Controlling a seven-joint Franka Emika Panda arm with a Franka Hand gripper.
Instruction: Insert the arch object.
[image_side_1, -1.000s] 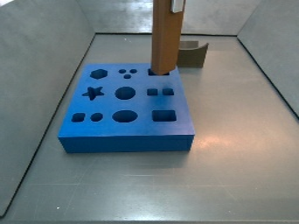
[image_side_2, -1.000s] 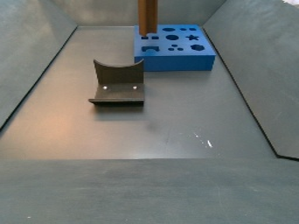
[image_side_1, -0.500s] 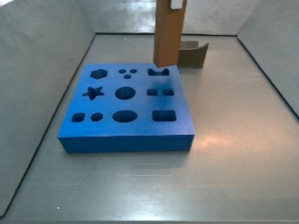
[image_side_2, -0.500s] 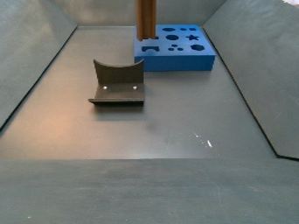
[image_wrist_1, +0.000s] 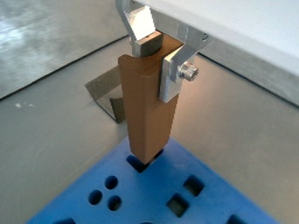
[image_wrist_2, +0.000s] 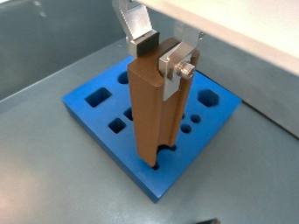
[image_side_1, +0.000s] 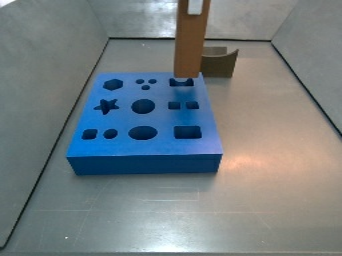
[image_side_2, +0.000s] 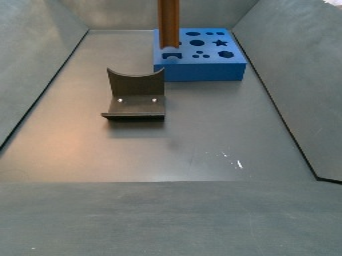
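The arch object (image_side_1: 190, 45), a tall orange-brown block, stands upright in my gripper (image_wrist_1: 160, 54), which is shut on its upper end. The silver fingers (image_wrist_2: 176, 70) clamp it from two sides in both wrist views. Its lower end (image_wrist_2: 156, 157) hovers just above the blue board (image_side_1: 140, 135), over a dark hole near the board's edge on the olive block's side. In a side view the block (image_side_2: 170, 22) hangs above the board's near corner (image_side_2: 167, 62). The gripper (image_side_1: 198, 6) shows only at the frame's edge.
A squat dark olive-grey block with a curved scoop (image_side_2: 134, 95) stands on the grey floor apart from the board, also in a side view (image_side_1: 219, 62). The board has several shaped holes, such as a star (image_side_1: 108, 104). Grey walls (image_side_2: 40, 60) enclose the floor.
The arch object has shifted slightly toward the board's edge on the olive block's side. The gripper stays shut on it. Nothing else moved.
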